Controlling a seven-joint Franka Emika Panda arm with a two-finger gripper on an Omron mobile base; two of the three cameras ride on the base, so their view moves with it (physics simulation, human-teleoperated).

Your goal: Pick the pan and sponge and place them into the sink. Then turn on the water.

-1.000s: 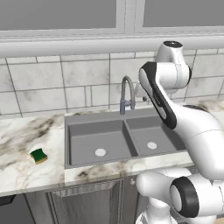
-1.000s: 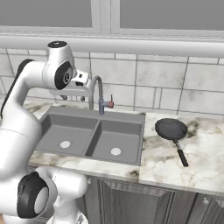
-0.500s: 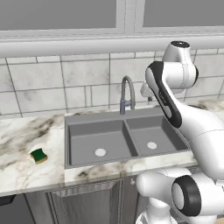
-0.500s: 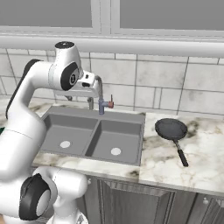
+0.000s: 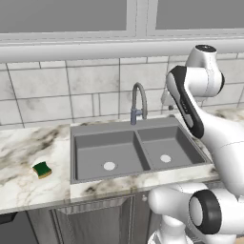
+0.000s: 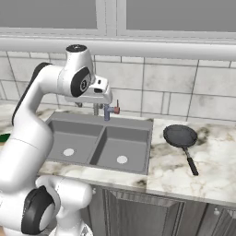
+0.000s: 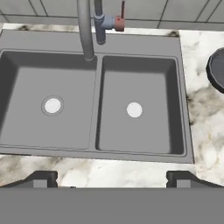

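With my pincer (image 7: 112, 177) spread wide and empty above the bare sink (image 7: 183, 131), I judge my next move is reaching right for the pan (image 6: 180, 135).

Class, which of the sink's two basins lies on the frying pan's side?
The basin on the right in the right base view: it borders the counter holding the pan; the other basin is farther.

Hand view: pan (image 7: 217, 70) right of sink (image 7: 98, 144), cut by frame edge, handle unseen; faucet (image 7: 85, 30) top cropped.
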